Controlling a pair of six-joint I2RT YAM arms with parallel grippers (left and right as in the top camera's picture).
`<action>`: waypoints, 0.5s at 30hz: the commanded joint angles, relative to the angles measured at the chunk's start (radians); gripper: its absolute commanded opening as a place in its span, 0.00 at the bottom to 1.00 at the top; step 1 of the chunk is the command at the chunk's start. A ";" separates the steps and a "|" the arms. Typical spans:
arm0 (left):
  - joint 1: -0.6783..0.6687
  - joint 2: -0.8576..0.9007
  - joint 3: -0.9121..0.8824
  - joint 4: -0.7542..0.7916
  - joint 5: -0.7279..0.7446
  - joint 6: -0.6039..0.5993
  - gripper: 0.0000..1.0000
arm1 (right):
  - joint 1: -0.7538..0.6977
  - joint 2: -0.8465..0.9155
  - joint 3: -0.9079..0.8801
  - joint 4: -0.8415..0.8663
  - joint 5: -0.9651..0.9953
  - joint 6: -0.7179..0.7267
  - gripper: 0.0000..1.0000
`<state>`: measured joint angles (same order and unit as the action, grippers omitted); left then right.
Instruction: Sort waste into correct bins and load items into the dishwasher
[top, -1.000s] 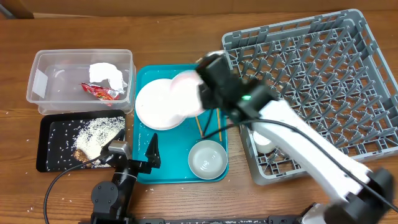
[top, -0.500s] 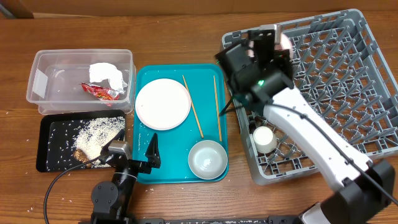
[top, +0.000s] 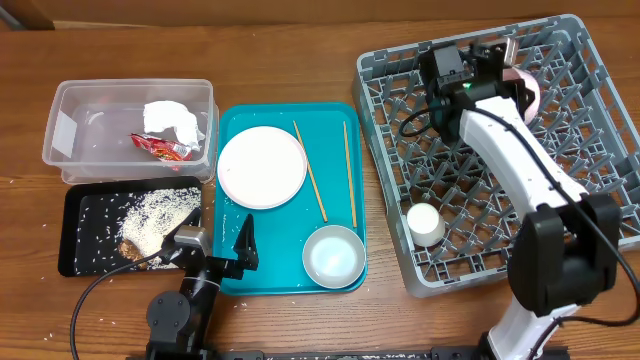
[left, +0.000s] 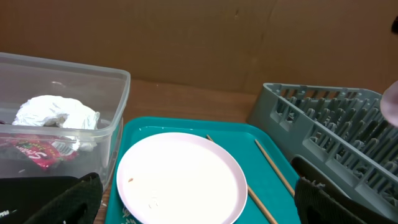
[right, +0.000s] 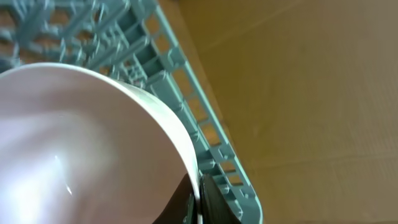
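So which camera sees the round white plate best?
The overhead view: the whole white plate shows, lying on the teal tray. The left wrist view shows it closer but cuts off its near edge. The right wrist view does not show it.

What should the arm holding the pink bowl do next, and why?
Probably lower the pink bowl straight down between the pegs of the grey rack, then let go. The right gripper has the bowl's rim pinched in its fingers, on edge above the rack's far rows, and only the white cup occupies the rack, nearer the front.
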<state>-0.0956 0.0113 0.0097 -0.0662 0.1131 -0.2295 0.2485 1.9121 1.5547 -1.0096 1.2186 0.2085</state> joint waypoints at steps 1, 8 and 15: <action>0.005 -0.007 -0.005 0.000 0.008 -0.003 1.00 | 0.015 0.032 0.008 -0.037 -0.016 0.009 0.04; 0.005 -0.007 -0.005 0.000 0.008 -0.003 1.00 | 0.090 0.037 -0.024 -0.089 -0.019 0.035 0.04; 0.005 -0.007 -0.005 0.000 0.008 -0.003 1.00 | 0.151 0.037 -0.058 -0.097 0.019 0.033 0.05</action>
<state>-0.0956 0.0113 0.0097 -0.0662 0.1135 -0.2298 0.3779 1.9461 1.5341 -1.1027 1.2415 0.2363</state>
